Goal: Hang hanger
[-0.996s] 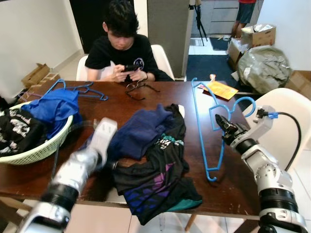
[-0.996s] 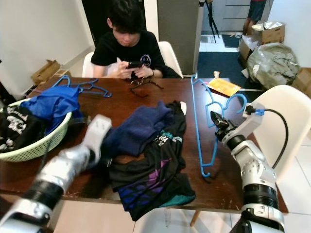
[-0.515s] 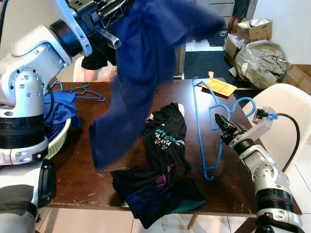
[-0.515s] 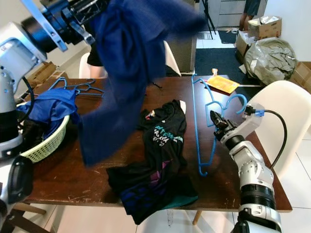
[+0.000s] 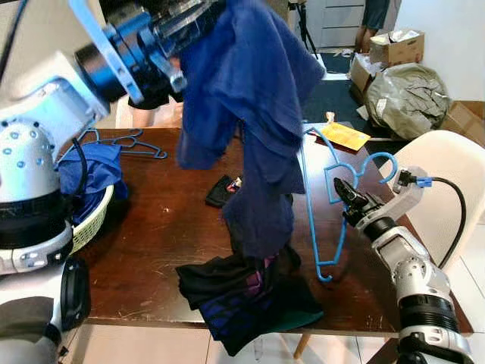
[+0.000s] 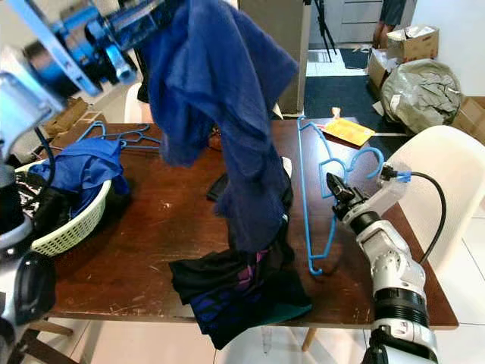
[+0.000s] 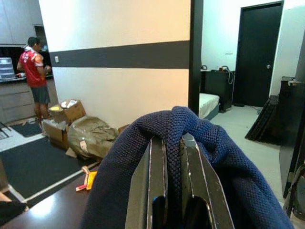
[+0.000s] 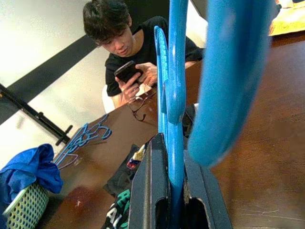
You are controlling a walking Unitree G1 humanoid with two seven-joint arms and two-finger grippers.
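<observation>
The left tool (image 7: pixel 167 191) pinches one dark blue sweater (image 5: pixel 250 98) high above the surface (image 5: pixel 159 227). The right tool (image 5: pixel 339 189) pinches one blue hanger (image 5: pixel 311 205) on the right side. Two more hangers (image 5: pixel 125 142) lie far left.

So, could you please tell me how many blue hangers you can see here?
At least 2. One blue hanger is held over the table's right side, in the right claw. More blue hangers lie bunched at the table's far left by the basket; their number is unclear.
</observation>
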